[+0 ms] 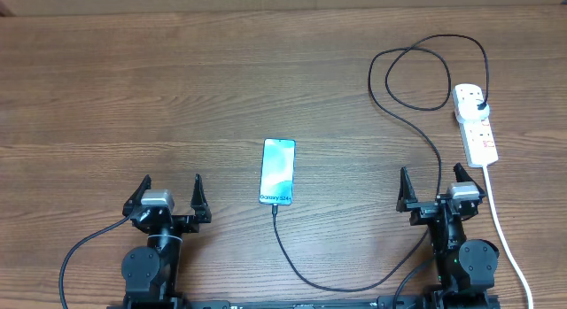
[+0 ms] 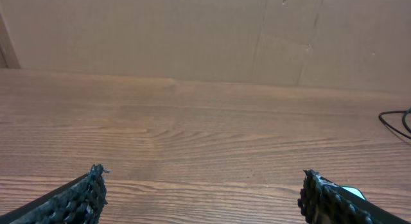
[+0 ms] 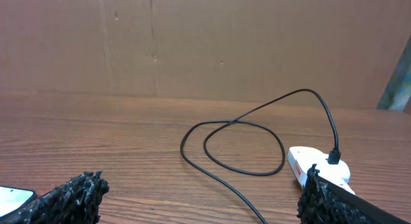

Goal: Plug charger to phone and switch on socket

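Observation:
The phone (image 1: 277, 172) lies face up mid-table with a blue-teal screen. The thin black charger cable (image 1: 416, 132) runs from its bottom edge, loops along the front, rises past my right arm and coils at the back right, where its black plug sits in the white power strip (image 1: 475, 123). The cable tip touches the phone's bottom edge. My left gripper (image 1: 172, 196) is open and empty, front left of the phone. My right gripper (image 1: 434, 194) is open and empty, in front of the strip. The right wrist view shows the cable loop (image 3: 244, 147) and the strip (image 3: 318, 165).
The strip's thick white cord (image 1: 505, 229) runs down the right side past my right arm to the front edge. A brown board wall stands behind the table in both wrist views. A corner of the phone (image 3: 13, 197) shows at the lower left of the right wrist view.

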